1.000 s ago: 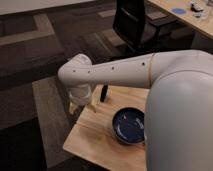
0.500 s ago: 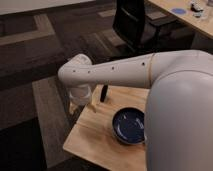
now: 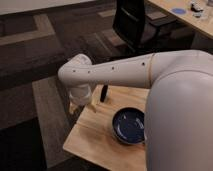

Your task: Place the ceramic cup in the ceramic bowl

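Observation:
The ceramic bowl (image 3: pixel 130 126) is wide, round and dark navy blue. It sits on the small wooden table (image 3: pixel 90 137), right of its middle, partly covered by my arm on its right side. My gripper (image 3: pixel 79 102) hangs from the white wrist at the table's far left corner, left of the bowl and apart from it. The ceramic cup does not show; the wrist and gripper hide that corner.
A small black upright object (image 3: pixel 103 93) stands at the table's back edge, just right of my gripper. My thick white arm (image 3: pixel 170 100) covers the table's right side. A black office chair (image 3: pixel 132 25) and a desk (image 3: pixel 187 20) stand behind. Carpet surrounds the table.

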